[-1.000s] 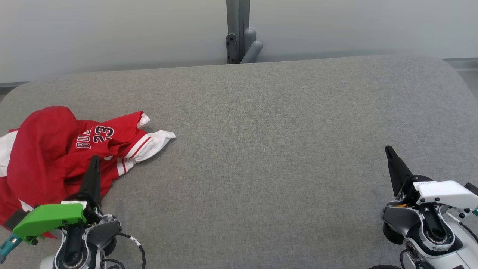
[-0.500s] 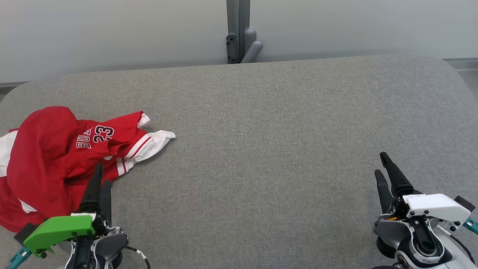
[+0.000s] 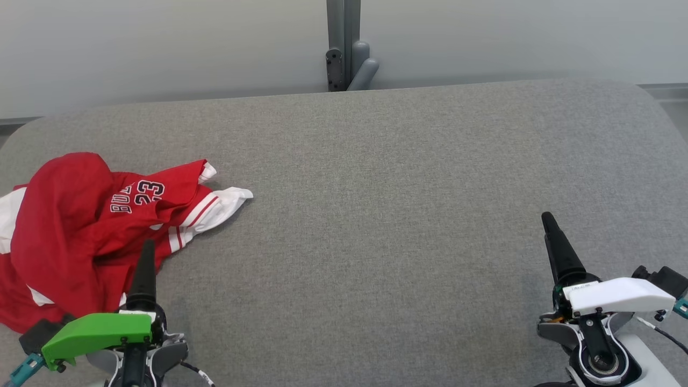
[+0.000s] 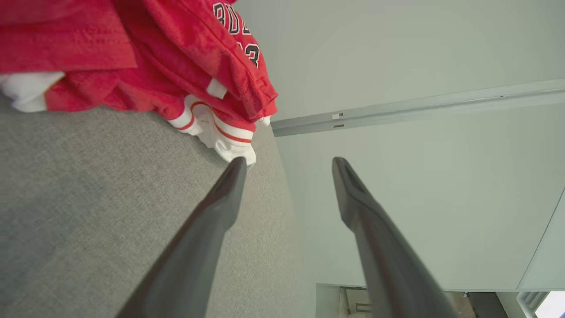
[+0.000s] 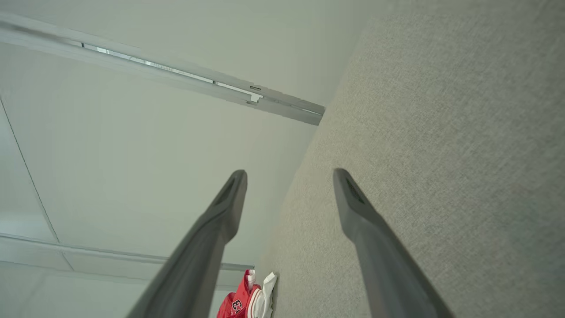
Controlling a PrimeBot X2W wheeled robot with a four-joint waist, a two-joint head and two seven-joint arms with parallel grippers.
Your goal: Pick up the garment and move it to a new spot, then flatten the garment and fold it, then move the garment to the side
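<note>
crumpled red garment (image 3: pixel 64 231), white-trimmed, cut off at the frame edge, lettering half folded under. it lies on the tabletop (image 3: pixel 376 215) just ahead of the left hand (image 4: pixel 289 162), far from the right hand (image 5: pixel 289 173); both hands spread wide, empty.

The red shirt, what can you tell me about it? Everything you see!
The red shirt is a crumpled sports jersey of mesh-like cloth, with white, red-striped trim, dark white-edged lettering and the number 23. It lies bunched in a heap on the grey table, at its left side, one white end poking right. Nothing grips it.
</note>
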